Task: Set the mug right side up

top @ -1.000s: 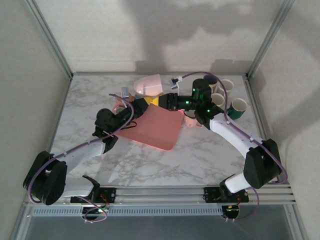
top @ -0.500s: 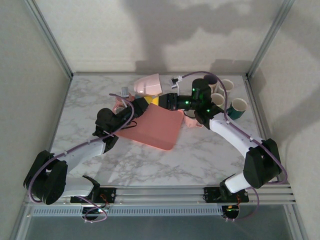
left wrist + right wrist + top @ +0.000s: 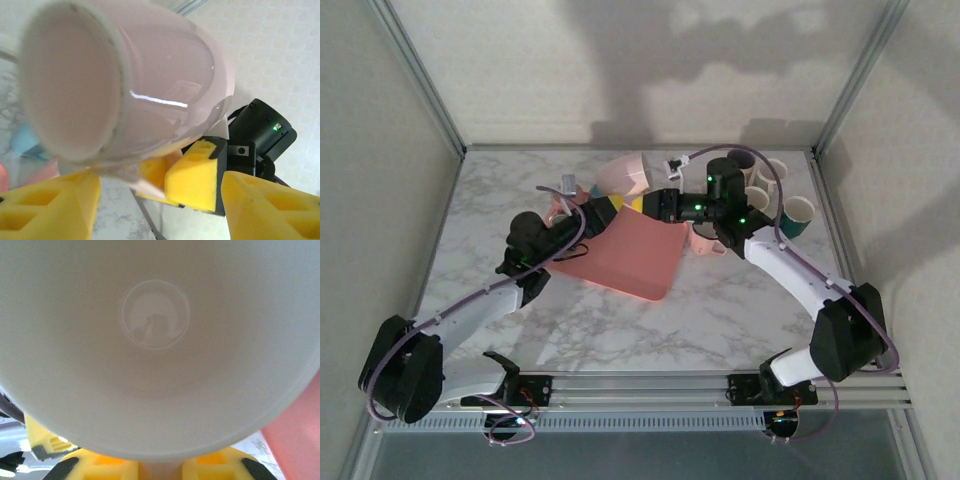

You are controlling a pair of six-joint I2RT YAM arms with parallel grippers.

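The pale pink mug (image 3: 623, 172) hangs in the air on its side over the back middle of the table. In the left wrist view its flat base (image 3: 67, 85) faces the camera. The right wrist view looks into its mouth (image 3: 155, 340). My right gripper (image 3: 638, 203) (image 3: 160, 471) is shut on the mug's handle, whose stub shows between the yellow fingers (image 3: 100, 467). My left gripper (image 3: 600, 208) (image 3: 160, 210) sits just below and left of the mug. It is open, with its fingers (image 3: 50, 205) apart and clear of the mug.
A salmon-pink board (image 3: 625, 250) lies tilted under both grippers. Several cups (image 3: 798, 215) stand at the back right, near a small pink object (image 3: 705, 240). A light blue item (image 3: 25, 140) lies on the marble. Metal frame posts (image 3: 420, 80) border the table.
The left gripper has opened and let go of the mug. The mug, held by the right gripper, has shifted slightly right and turned a little.
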